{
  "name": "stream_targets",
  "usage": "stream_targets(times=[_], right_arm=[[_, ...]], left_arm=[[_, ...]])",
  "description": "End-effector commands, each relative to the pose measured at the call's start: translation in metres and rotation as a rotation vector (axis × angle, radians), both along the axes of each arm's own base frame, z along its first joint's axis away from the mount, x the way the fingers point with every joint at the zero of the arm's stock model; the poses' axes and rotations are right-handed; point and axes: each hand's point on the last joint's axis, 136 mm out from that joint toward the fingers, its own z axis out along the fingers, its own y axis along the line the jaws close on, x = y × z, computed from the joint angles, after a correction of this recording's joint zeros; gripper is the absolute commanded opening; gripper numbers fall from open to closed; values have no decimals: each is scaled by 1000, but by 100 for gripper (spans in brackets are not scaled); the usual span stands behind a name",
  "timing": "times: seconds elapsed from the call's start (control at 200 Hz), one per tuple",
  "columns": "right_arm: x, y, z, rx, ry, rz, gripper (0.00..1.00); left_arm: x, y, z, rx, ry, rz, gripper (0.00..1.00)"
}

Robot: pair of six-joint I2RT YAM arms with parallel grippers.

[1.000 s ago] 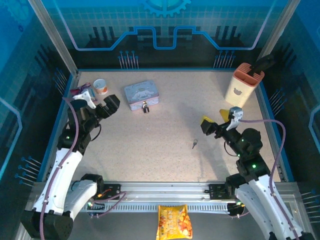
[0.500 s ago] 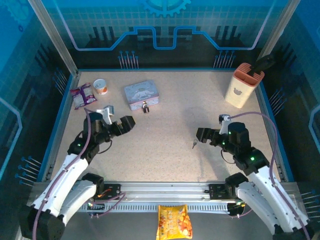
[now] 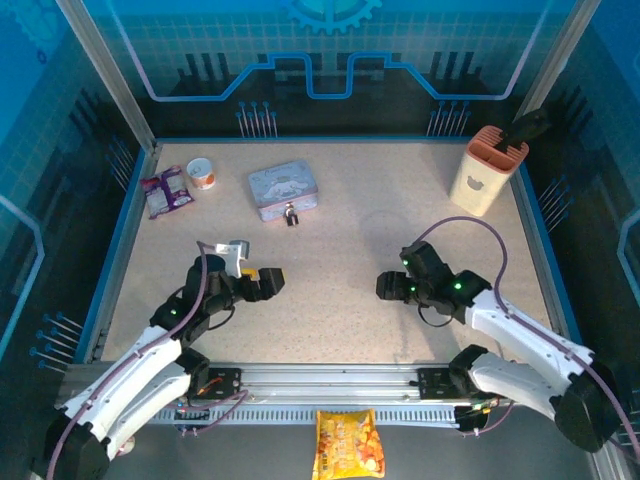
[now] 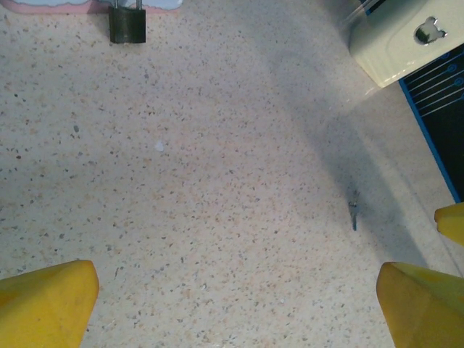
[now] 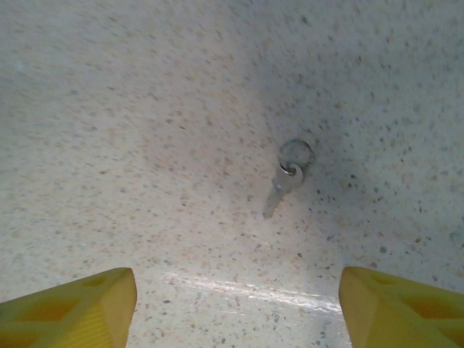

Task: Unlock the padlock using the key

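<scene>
Speckled table [image 5: 109,109], slim grey round-headed key [image 5: 284,181] flat below wide-released right pincer [image 5: 235,304]; left pincer [image 4: 233,301] released too.

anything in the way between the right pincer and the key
Nothing visible does. The key lies flat on the table just ahead of the right pincer, and only bare surface shows between it and the yellow fingertips.

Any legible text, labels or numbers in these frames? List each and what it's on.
None readable.
Print on the yellow snack bag, purple packet, cup and tin: too small and blurred.
On the cream holder: a bear-face emblem, no words.
</scene>
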Motion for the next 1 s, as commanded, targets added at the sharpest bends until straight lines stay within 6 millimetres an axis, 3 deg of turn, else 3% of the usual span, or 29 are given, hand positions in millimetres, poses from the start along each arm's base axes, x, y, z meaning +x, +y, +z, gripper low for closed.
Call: stream_targets(times=[0.0,0.255,0.605,0.996], right_arm=[[5,2,-4,-33,38,-24,70],[30,7,-30,-148,134,-58,51],[44,2,-59,-281,200,-81,44],[39,-12,-78,-378,259,-115,39]], left_arm=[[7,-5,11,-10,-89,-21,99],[5,-12,8,-45,-58,-45,99],[1,-12,15,-65,-62,-49,99],[1,-12,16,-67,-63,-46,99]])
